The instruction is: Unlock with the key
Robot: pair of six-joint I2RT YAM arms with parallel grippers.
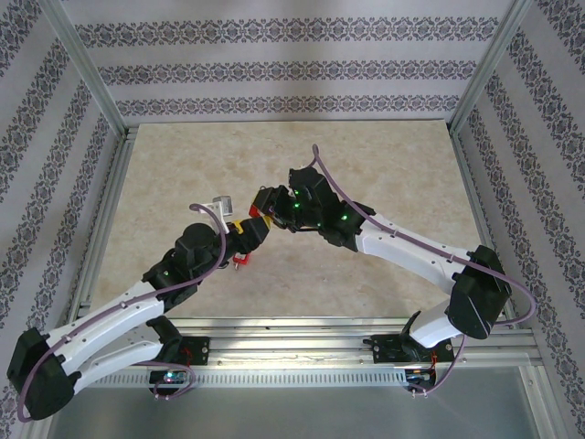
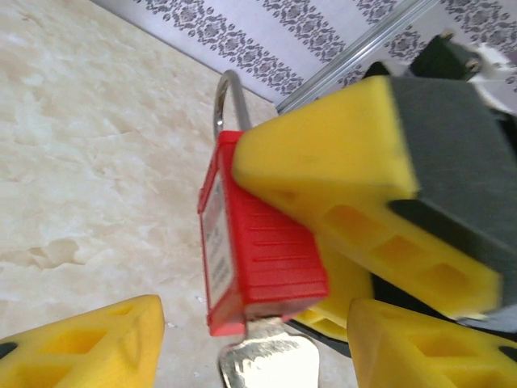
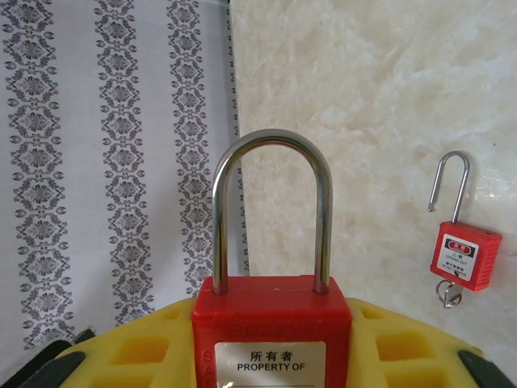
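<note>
A red padlock (image 3: 271, 319) with a closed steel shackle (image 3: 271, 139) is clamped between the yellow fingers of my right gripper (image 3: 271, 347), well above the table. A silver key (image 2: 271, 360) sticks out of the padlock's (image 2: 258, 242) underside. My left gripper (image 2: 255, 346) stands open around the key's head, with a gap between each yellow fingertip (image 2: 101, 343) and the key. In the top view the two grippers meet at mid-table, left gripper (image 1: 245, 234) against right gripper (image 1: 265, 218).
A second red padlock (image 3: 464, 255), its shackle open and a key in it, lies flat on the beige table (image 1: 366, 165); it shows as a red spot (image 1: 241, 262) beside my left arm. Patterned walls and aluminium posts ring the table.
</note>
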